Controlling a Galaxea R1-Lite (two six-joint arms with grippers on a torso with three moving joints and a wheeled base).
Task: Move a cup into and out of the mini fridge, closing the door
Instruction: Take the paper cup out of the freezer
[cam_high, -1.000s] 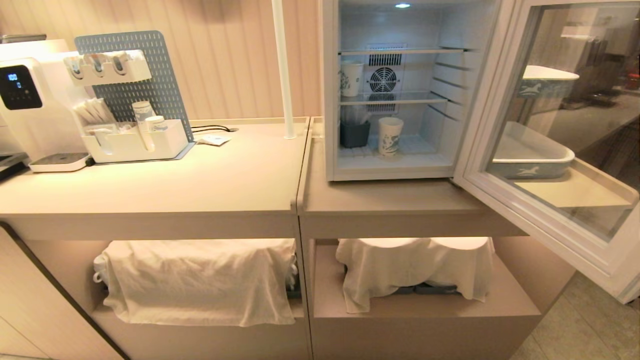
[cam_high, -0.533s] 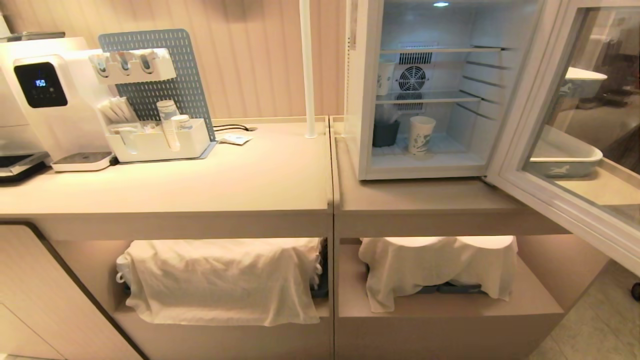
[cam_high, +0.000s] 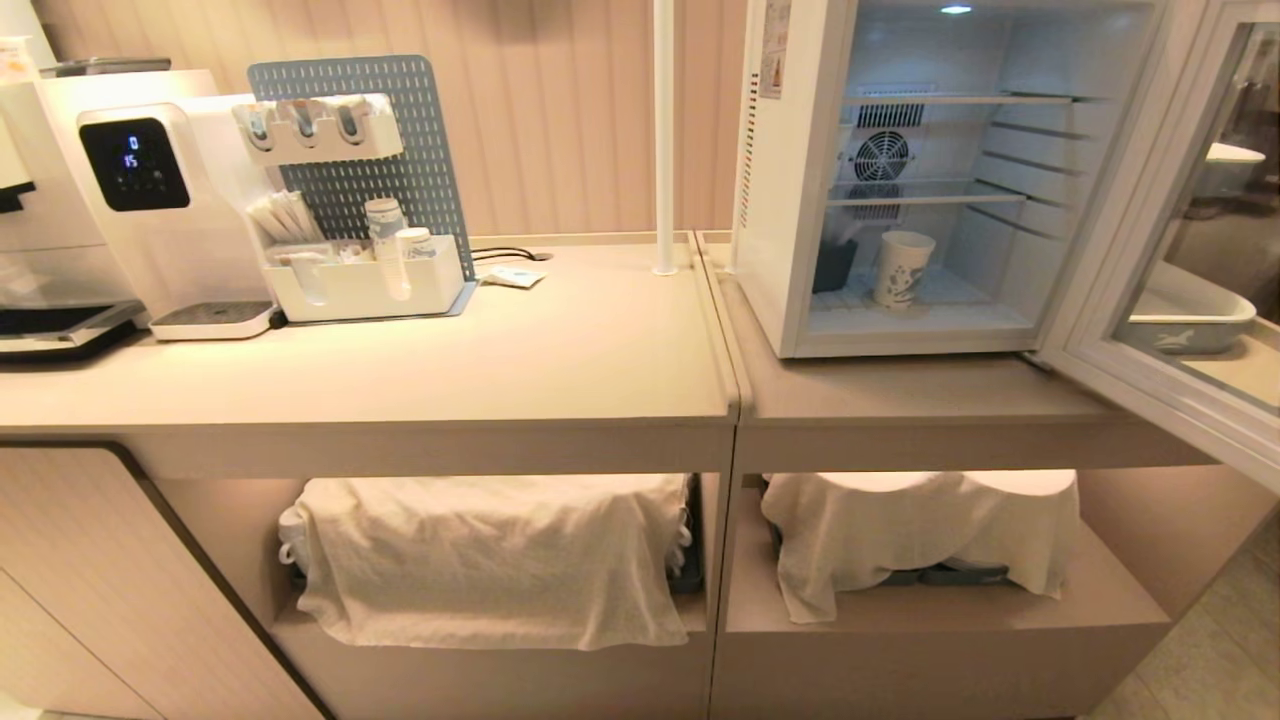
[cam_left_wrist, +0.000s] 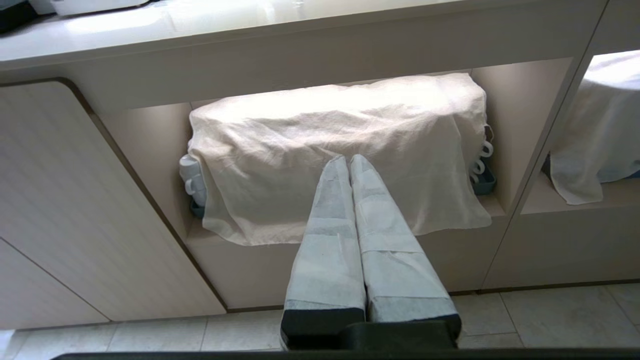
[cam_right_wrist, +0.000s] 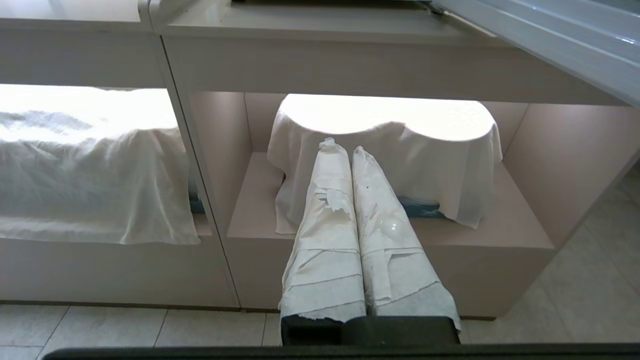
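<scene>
The cup (cam_high: 903, 267) stood on the floor of the mini fridge (cam_high: 905, 180), upper right of the frame, door (cam_high: 1190, 300) swung open. Likely light, crushable paper: grip mid-wall gently. Both end effectors, left (cam_left_wrist: 348, 160) and right (cam_right_wrist: 340, 147), hung clenched and empty.

1. The mini fridge (cam_high: 790, 200) stands on the table (cam_high: 560, 370) at far right, its door (cam_high: 1180, 330) swung open rightward.
2. The cup (cam_high: 903, 268) stands on the fridge floor.
3. A coffee machine (cam_high: 130, 200) sits far left.
</scene>
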